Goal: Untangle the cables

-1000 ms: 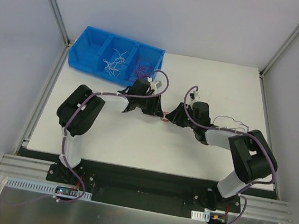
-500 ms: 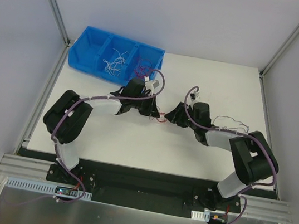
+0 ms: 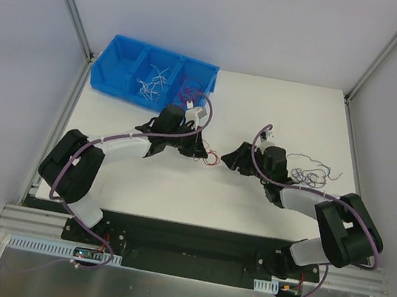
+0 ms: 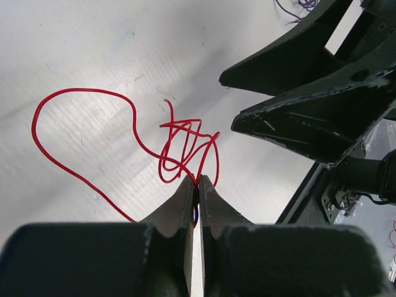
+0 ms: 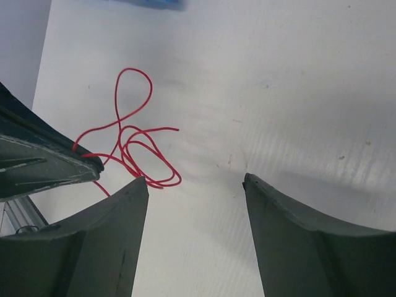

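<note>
Cables, here a red tangle [image 4: 180,143] held above the counter [image 4: 93,49] between my arms, look featherlight, springy and snag-prone, so my left jaws pinch one strand at the knot's edge while my right jaws stand spread, empty.

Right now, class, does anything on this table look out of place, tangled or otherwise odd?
Two things. The red wire, pinched by the shut left gripper, is looped over itself in a knot. A loose bunch of dark wires sprawls on the table beside the right arm, outside the blue bin.
</note>
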Motion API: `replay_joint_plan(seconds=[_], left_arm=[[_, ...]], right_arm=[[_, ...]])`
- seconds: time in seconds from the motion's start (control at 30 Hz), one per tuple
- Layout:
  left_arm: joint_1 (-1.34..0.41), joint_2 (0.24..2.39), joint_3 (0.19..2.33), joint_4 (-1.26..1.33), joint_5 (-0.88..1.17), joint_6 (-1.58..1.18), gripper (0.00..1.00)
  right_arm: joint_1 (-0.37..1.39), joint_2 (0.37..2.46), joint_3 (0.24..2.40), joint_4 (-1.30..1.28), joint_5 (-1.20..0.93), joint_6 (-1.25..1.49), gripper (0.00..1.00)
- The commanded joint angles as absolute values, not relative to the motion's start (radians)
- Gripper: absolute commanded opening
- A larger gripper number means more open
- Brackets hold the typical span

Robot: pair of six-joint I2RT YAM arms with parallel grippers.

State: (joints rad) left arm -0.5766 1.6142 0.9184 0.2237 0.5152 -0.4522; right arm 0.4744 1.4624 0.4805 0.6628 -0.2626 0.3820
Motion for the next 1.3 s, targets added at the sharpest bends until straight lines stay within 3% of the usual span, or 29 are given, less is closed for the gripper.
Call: replay_joint_plan(seconds=[0.0,0.17,0.43,0.5,0.63,0.73,0.77,0.87,1.1,1.27], left_arm=[[-0.584,1.548,0.893,0.222,0.548,-0.425,0.0],[-0.583,1.505,0.864,0.222,0.555,-0.429,0.0],[-0.584,1.468,0.841,0.248,0.591,-0.462,0.0],[-0.584,1.457,0.836,0.248,0.591,-0.465,0.0],[-0.589,1.399,0.812,0.244,0.565,-0.462,0.0],[-0.633,1.321,0.79,0.239,0.484,-0.413,0.0],[-0.65,1.284,0.779,0.232,0.447,-0.391,0.0],[-0.686,1.168,0.75,0.221,0.335,-0.359,0.0],[-0.732,0.968,0.75,0.195,0.302,-0.314,0.0],[-0.732,0.925,0.764,0.16,0.322,-0.334,0.0]], right_arm=[[0.471,1.449,0.497,0.744,-0.293,0.364,0.65],[0.48,1.473,0.521,0.746,-0.36,0.351,0.63],[0.567,1.566,0.618,0.723,-0.443,0.311,0.5],[0.58,1.557,0.612,0.723,-0.413,0.305,0.42],[0.587,1.526,0.6,0.644,-0.257,0.298,0.11],[0.623,1.505,0.626,0.519,-0.079,0.275,0.04],[0.643,1.496,0.643,0.471,-0.017,0.262,0.05],[0.693,1.485,0.692,0.315,0.223,0.281,0.2],[0.696,1.555,0.787,0.158,0.351,0.351,0.52],[0.678,1.577,0.799,0.147,0.321,0.373,0.56]])
